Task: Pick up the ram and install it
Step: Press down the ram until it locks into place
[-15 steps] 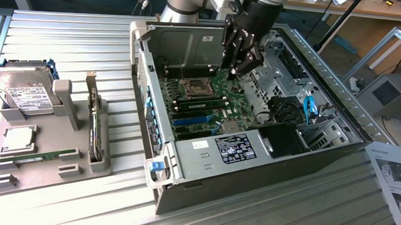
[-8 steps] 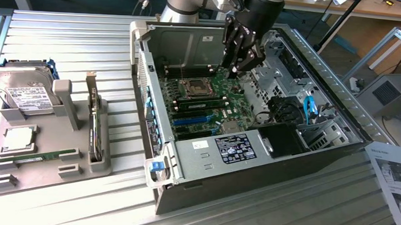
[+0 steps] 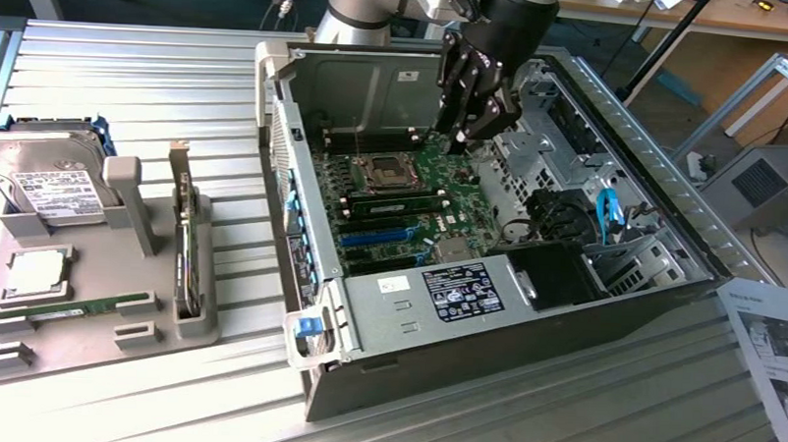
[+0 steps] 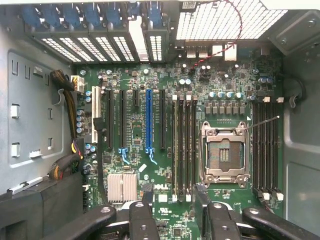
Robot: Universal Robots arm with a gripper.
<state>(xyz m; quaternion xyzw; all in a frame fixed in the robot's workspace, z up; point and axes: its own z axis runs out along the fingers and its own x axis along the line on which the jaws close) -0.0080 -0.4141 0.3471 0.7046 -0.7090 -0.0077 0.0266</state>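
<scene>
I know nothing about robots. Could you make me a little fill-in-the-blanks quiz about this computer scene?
The claw hangs over the green ____ inside the open case.
One long card slot in there is coloured ____.
The hard drive lies outside the case, on the grey ____.
Missing words: motherboard; blue; tray.

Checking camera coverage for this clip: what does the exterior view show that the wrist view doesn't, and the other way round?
Exterior view: a grey tray beside the case, holding a hard drive, a silver processor chip and a green memory stick standing on edge; also a printed sheet. Wrist view: a thin red wire at the board's edge and a white slot. Shared: the motherboard, its empty processor socket, the blue slot, and the gripper over the board.
</scene>
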